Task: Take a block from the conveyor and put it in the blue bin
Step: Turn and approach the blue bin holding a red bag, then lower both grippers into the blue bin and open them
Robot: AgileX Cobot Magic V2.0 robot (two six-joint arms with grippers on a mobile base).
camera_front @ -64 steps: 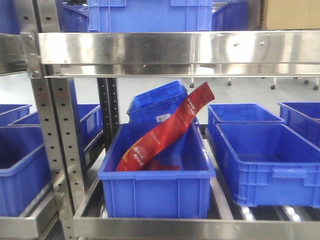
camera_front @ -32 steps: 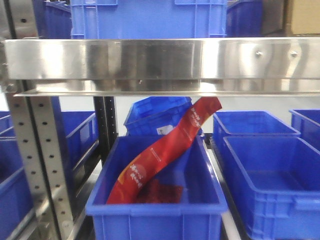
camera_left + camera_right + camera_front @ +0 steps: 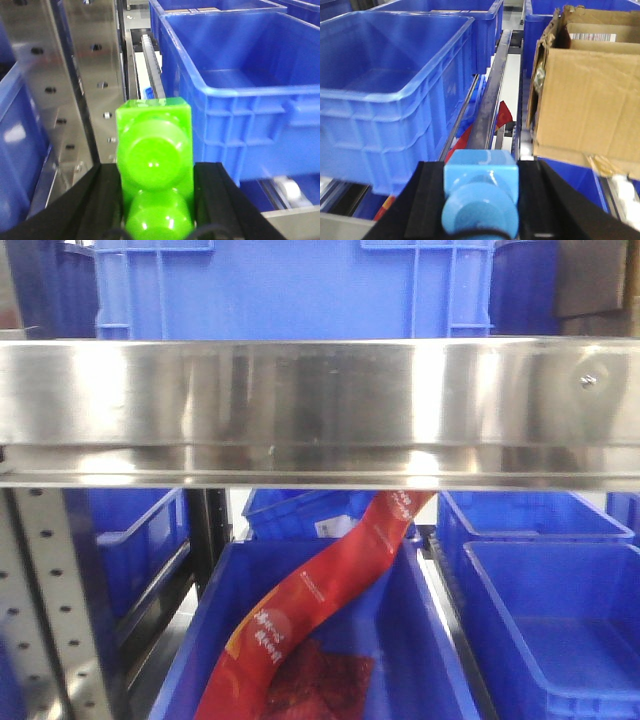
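Observation:
My right gripper [image 3: 481, 192] is shut on the block [image 3: 481, 180], a bright blue cube with a round stud facing the camera. It hovers before a shelf, with an empty blue bin [image 3: 390, 95] ahead on the left. My left gripper [image 3: 155, 187] is shut on a green brick [image 3: 154, 160] with two round studs, in front of the same empty blue bin [image 3: 240, 95]. The conveyor is out of view. Neither gripper shows in the front view.
A torn cardboard box [image 3: 585, 100] sits to the right of the right gripper. Perforated steel posts [image 3: 65, 75] stand left of the left gripper. In the front view a steel shelf rail [image 3: 320, 410] spans the frame above a blue bin [image 3: 440, 640] holding a red packet [image 3: 310, 610].
The front view has closed in on the shelf: the steel rail has dropped lower and grown larger, and the bin with the red packet now fills the bottom edge.

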